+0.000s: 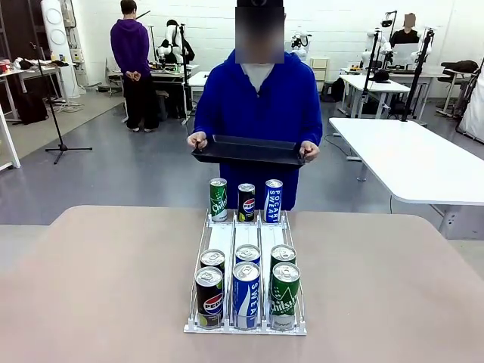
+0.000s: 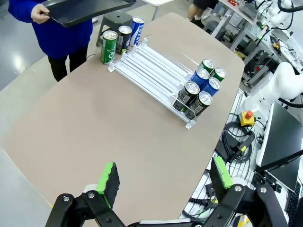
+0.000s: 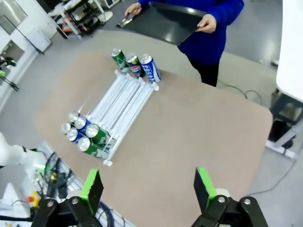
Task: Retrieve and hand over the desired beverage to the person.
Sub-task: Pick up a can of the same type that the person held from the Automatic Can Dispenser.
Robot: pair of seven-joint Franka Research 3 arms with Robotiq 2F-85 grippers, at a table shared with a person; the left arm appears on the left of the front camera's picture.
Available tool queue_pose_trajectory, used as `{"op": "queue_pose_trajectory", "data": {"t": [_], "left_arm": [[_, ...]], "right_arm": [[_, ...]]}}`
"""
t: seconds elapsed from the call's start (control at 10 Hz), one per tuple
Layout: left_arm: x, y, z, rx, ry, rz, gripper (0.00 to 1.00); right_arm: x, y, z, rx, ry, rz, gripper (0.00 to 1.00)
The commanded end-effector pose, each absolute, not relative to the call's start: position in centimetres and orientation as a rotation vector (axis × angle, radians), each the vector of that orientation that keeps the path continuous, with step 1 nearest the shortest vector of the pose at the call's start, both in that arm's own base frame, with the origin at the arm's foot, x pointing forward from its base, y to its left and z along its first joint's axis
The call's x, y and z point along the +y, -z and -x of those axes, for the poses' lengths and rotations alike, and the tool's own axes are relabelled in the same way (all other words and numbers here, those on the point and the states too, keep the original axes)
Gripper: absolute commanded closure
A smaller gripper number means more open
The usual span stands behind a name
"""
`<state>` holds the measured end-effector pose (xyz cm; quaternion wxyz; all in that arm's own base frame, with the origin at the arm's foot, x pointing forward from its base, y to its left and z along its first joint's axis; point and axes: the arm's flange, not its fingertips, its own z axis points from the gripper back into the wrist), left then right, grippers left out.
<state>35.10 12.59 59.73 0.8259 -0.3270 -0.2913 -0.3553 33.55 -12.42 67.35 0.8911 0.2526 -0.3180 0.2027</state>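
While the left tool (image 2: 164, 176) and right tool (image 3: 147, 185) both hang wide apart and empty, the cans (image 1: 246, 295) stand upright in the rack (image 1: 224, 236) mid-way across the tabletop (image 1: 98, 287), lanes running near edge to far edge toward the person (image 1: 257, 98) with the tray (image 1: 249, 150). Near-end Pepsi (image 1: 209, 296) sits left-arm side, green can (image 1: 284, 296) right-arm side; can't tell which one's wanted.

The wide beige counter (image 1: 91, 287) has a smooth, matt top, and the clear plastic can rack with white lanes (image 1: 224, 236) on it shines faintly along its thin rails. The slim metal drink cans (image 1: 246, 291) have glossy printed sides and bare silvery lids, while the black rectangular tray (image 1: 249, 150) looks like smooth plastic with a dull sheen. The bright blue hoodie (image 1: 219, 106) worn by the person (image 1: 259, 76) is soft matt cloth, and the green pads (image 2: 108, 178) on the black left tool (image 2: 163, 165) look matt and rubbery.
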Motion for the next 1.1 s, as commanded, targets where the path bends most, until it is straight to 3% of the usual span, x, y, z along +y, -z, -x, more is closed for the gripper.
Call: {"op": "queue_pose_trajectory", "data": {"t": [0.0, 1.0], "left_arm": [[12.77, -59.81, -35.13, -0.634, 0.771, 0.703, 0.00], [12.77, -59.81, -35.13, -0.634, 0.771, 0.703, 0.00]], "right_arm": [[-13.09, -66.71, -33.56, -0.661, -0.390, -0.561, 0.00], [-12.42, -67.35, -33.55, -0.660, -0.421, -0.524, 0.00]]}}
